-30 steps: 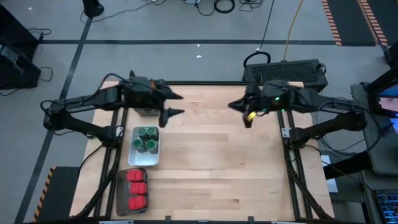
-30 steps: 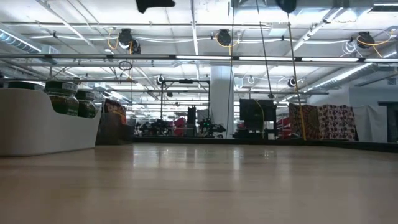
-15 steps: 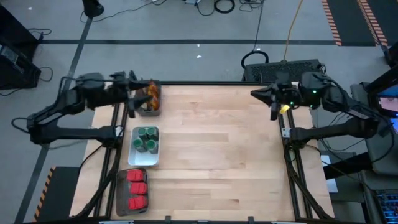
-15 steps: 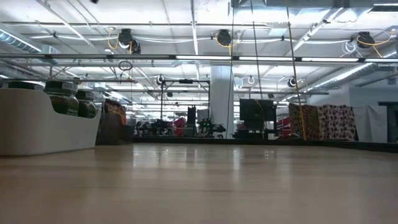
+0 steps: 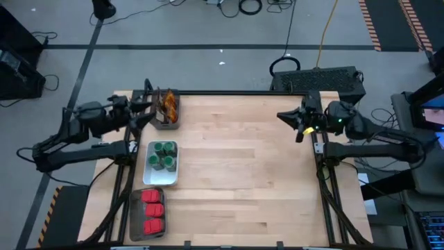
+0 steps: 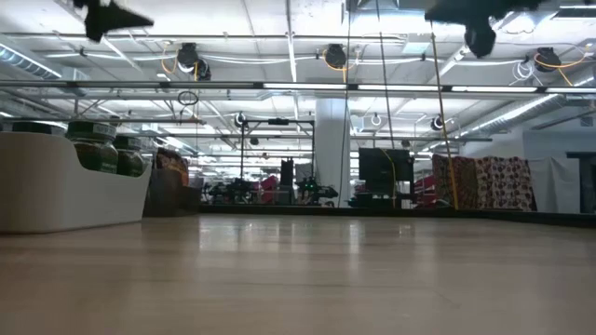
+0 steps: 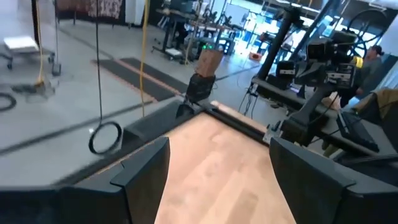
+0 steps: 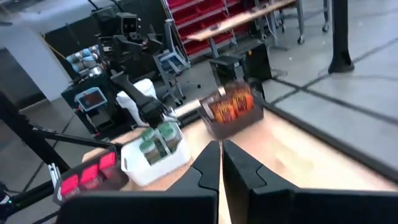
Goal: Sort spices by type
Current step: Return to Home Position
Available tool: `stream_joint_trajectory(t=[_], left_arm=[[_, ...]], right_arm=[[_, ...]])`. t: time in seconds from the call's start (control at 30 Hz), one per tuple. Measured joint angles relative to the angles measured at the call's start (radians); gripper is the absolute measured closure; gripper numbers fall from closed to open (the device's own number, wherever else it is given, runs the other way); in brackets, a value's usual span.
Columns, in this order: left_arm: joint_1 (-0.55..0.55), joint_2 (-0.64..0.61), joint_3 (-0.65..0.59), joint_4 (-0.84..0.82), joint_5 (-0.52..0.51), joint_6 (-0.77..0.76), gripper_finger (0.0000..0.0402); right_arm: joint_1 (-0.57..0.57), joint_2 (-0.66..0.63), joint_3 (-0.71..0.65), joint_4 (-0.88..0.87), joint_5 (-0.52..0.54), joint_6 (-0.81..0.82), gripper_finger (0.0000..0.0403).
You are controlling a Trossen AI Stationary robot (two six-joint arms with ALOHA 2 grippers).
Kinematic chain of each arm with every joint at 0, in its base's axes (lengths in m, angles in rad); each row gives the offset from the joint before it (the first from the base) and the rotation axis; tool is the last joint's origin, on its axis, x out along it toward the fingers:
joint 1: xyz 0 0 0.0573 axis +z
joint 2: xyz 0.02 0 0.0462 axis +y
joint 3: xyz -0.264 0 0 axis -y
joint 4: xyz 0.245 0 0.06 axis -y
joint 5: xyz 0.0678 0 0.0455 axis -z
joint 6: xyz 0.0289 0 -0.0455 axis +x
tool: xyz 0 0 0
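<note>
Arms are pulling back from the middle of the table [image 5: 243, 180]. At the far left, the left gripper [image 5: 143, 110] is hovering at the table's edge, just beside the dark tray [image 5: 165, 126] that is holding the brown-orange sachets [image 5: 167, 105]. A second ago it was reaching in over that tray and hiding it; now the sachets are showing in full. Its fingers [image 7: 144, 171] are standing wide apart, gripping nothing.

Down the same left edge, the jars with green lids [image 5: 164, 155] are sitting together in the pale tray [image 5: 161, 179]. Below them in the high view, the red packets [image 5: 152, 210] are lying in the second dark tray [image 5: 134, 222]. All three groups are resting where they were a second ago, each kind in its own tray, and the wood to their right is carrying nothing.

At the right edge, the right gripper [image 5: 289, 123] is hanging above the table's border, pointing inward. A second ago it was farther in over the wood, so it is now drawn outward. Its fingers [image 8: 205, 168] are lying together, with no gap between them, and are holding nothing.

In the low view, dark gripper shapes are showing in both upper corners, where a second ago they were showing nearer the middle.
</note>
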Motion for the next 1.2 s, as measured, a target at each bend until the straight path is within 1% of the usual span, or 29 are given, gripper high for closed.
stream_joint_trajectory(t=[0.2, 0.33, 0.53, 0.7, 0.9, 1.2], left_arm=[[0.0, -0.103, -0.157, 0.002, 0.0, -0.097, 0.0123], [0.0, -0.16, -0.248, 0.032, 0.0, -0.137, 0.0123], [0.0, -0.235, -0.361, 0.111, 0.002, -0.184, 0.0123], [0.0, -0.279, -0.451, 0.133, 0.005, -0.237, 0.0123], [0.0, -0.305, -0.516, 0.181, 0.039, -0.264, 0.0123], [0.0, -0.334, -0.52, 0.174, 0.039, -0.264, 0.0123]], right_arm=[[-0.006, -0.085, -0.151, 0.029, -0.001, 0.073, 0.0403], [-0.006, -0.144, -0.243, 0.103, -0.021, 0.1, 0.0403], [-0.006, -0.216, -0.339, 0.151, -0.022, 0.11, 0.0403], [-0.006, -0.259, -0.427, 0.206, -0.022, 0.145, 0.0403], [-0.006, -0.307, -0.522, 0.272, -0.042, 0.163, 0.0403], [-0.005, -0.406, -0.638, 0.28, -0.047, 0.233, 0.0403]])
